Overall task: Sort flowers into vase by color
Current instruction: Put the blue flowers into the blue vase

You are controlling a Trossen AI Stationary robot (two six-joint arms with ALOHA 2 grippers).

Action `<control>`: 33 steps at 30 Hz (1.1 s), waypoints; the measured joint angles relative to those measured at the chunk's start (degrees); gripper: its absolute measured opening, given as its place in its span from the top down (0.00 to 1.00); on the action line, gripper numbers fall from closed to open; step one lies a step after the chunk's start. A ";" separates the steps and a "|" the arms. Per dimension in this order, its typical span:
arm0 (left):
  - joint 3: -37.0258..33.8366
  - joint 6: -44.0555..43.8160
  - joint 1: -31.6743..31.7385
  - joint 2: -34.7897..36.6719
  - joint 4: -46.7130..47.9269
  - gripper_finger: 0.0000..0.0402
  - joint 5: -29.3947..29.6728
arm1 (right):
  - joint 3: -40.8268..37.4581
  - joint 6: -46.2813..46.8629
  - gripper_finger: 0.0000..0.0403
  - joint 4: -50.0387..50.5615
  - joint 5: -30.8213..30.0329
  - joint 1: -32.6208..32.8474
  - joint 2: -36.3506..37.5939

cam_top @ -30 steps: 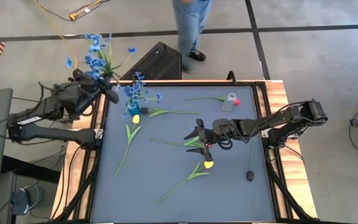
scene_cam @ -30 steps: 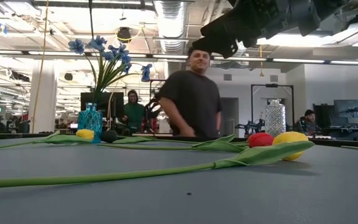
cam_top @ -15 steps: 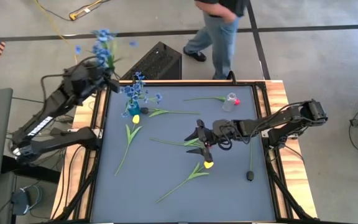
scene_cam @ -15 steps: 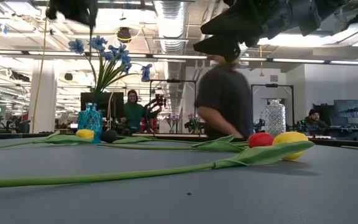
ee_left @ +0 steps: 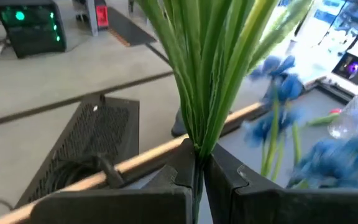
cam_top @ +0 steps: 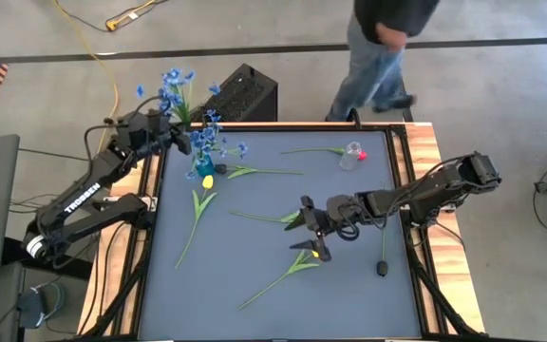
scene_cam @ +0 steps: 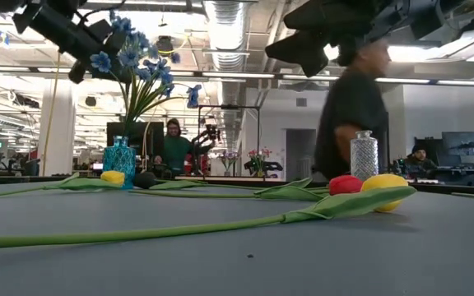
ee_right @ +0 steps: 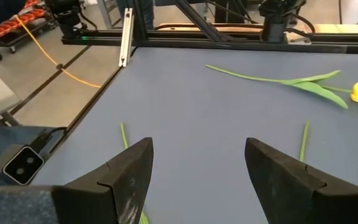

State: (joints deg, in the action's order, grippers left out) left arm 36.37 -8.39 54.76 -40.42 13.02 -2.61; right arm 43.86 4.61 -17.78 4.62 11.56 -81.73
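The left tool (cam_top: 164, 128), clenched on blue-blossomed green stems (cam_top: 171, 93), is held just upper left of the blue glass vase (cam_top: 203, 169); the right tool (cam_top: 310, 230) is spread.

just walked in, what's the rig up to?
Sorting flowers by color. The left gripper is shut on a blue flower bunch, holding it at the table's far-left corner near the blue vase, which already holds blue blossoms. The right gripper hangs open over the red tulip and a yellow tulip mid-table. More tulips lie loose on the mat.
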 joint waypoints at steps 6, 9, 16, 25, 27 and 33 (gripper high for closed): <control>-1.95 -1.00 -0.21 0.39 -0.13 1.00 -2.08 | 0.00 -0.05 0.30 0.00 -0.11 -0.07 0.00; -1.95 -1.04 -0.60 0.43 -0.11 1.00 -3.18 | 0.00 -0.36 0.30 0.16 -0.10 -0.42 0.00; -1.23 0.56 0.25 2.70 1.34 1.00 -1.76 | 0.00 -0.24 0.30 1.42 -0.22 -2.03 0.00; -2.00 0.15 0.46 4.08 4.31 1.00 -1.65 | 0.00 -0.30 0.30 2.34 -0.20 -2.75 0.00; -3.12 0.05 0.46 4.06 3.75 1.00 -1.52 | 0.00 -0.22 0.30 2.34 -0.20 -2.76 0.00; -5.80 -0.81 0.45 4.11 0.85 1.00 -2.11 | 0.00 -0.04 0.30 2.34 -0.19 -2.71 0.00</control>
State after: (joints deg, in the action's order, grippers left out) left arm 30.57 -9.21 55.21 -36.32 13.87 -4.72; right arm 43.86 4.57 -15.44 4.43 8.84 -81.73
